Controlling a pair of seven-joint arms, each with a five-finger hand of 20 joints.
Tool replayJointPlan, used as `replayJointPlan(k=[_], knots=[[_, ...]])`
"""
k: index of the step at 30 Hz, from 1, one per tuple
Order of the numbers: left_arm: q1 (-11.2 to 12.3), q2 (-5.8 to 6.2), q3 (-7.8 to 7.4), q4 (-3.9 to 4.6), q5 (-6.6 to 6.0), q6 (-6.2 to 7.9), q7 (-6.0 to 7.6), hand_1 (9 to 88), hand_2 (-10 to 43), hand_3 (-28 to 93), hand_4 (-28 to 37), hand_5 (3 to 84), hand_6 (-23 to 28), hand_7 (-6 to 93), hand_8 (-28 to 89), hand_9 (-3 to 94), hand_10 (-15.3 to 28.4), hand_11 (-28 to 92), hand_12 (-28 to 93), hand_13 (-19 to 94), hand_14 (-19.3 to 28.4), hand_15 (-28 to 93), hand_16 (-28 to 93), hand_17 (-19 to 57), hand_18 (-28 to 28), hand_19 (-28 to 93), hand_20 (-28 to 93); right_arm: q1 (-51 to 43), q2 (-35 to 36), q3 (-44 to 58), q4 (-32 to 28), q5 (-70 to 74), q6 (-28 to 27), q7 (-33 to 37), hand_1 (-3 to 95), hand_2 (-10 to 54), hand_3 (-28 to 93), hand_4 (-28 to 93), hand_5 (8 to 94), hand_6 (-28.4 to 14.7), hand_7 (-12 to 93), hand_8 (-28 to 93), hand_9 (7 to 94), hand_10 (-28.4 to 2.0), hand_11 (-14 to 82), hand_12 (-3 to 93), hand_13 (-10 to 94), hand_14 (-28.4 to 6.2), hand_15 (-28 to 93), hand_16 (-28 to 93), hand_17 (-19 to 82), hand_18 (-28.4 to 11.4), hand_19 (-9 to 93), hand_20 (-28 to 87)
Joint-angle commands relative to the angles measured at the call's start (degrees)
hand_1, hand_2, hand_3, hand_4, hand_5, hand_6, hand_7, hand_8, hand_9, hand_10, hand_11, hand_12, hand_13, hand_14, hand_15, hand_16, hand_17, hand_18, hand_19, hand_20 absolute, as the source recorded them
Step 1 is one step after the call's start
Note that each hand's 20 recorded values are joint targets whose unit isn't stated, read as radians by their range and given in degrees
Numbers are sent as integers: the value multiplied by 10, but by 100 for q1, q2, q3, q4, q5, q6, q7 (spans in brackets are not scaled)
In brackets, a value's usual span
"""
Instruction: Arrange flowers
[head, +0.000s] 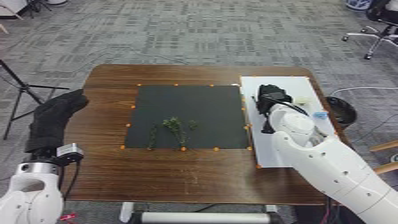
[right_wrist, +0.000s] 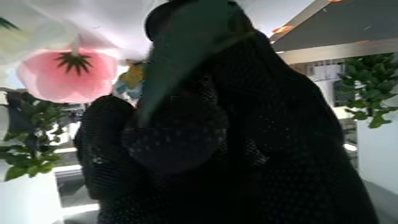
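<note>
My left hand (head: 60, 114) is beyond the table's left edge, its fingers relaxed. My right hand (head: 272, 95) is over the white mat (head: 270, 157); in the right wrist view, the right hand (right_wrist: 266, 145) has thumb and fingers closed on a green leafy stem (right_wrist: 188, 52), whose leaf stands close to the camera. A pink flower (right_wrist: 67, 75) and a yellow flower (right_wrist: 132, 76) are beyond the fingers. On the white mat, a pale flower (head: 302, 101) and a blue flower (head: 320, 115) lie beside the hand. Thin green sprigs (head: 174, 127) rest on the dark mat (head: 191, 100).
The brown wooden table (head: 115, 175) carries both mats, with orange markers along their edges. A black bin (head: 342, 111) stands off the right edge. A tripod (head: 22, 85) is at the left, and an office chair (head: 378, 32) is behind at the right.
</note>
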Motion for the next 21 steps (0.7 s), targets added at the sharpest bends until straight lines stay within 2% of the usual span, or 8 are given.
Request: replayJointPlan(k=[1,7,12,18,21], knots=[[4,19,-19,-31,-62,-53,-35,252,-3,735,-253,521,25,150,-69,492,138,191,150,382,183,215,32,42,131,105,173,-86,193,41,-316,817,494,86,654,-95,524,-82,773,-48,174,257,914,-95,213,366,936,-10,531,386,659,-115,932,510],[14,41,-30,-33,-77,-58,-68,252,-3,735,-253,522,26,149,-69,493,138,190,150,380,183,215,32,42,131,104,173,-147,357,238,-983,1351,901,150,648,-95,540,-80,778,-51,185,246,919,-95,221,364,937,-6,542,375,668,-112,932,510],[33,68,-58,-52,-82,-52,-81,252,-3,735,-254,523,26,148,-69,492,138,190,150,379,184,215,32,42,131,103,172,-313,396,258,-1487,1558,1033,112,645,-95,544,-71,782,-54,195,239,924,-97,224,359,937,-6,557,361,679,-109,932,517],[34,95,-60,-67,-61,-69,-90,252,-5,737,-252,522,27,145,-68,489,138,189,150,377,184,216,32,41,131,104,173,-503,170,145,-1856,1600,1079,25,645,-95,543,-67,784,-55,202,234,928,-99,228,353,937,-7,563,348,686,-102,932,509],[-15,107,-26,-39,-42,-113,-91,252,-5,736,-252,522,27,145,-68,489,138,189,150,377,184,216,31,41,130,103,173,-588,14,11,-1908,1429,1160,-36,644,-95,544,-65,786,-55,203,233,929,-99,228,352,937,-8,565,343,689,-99,932,503]])
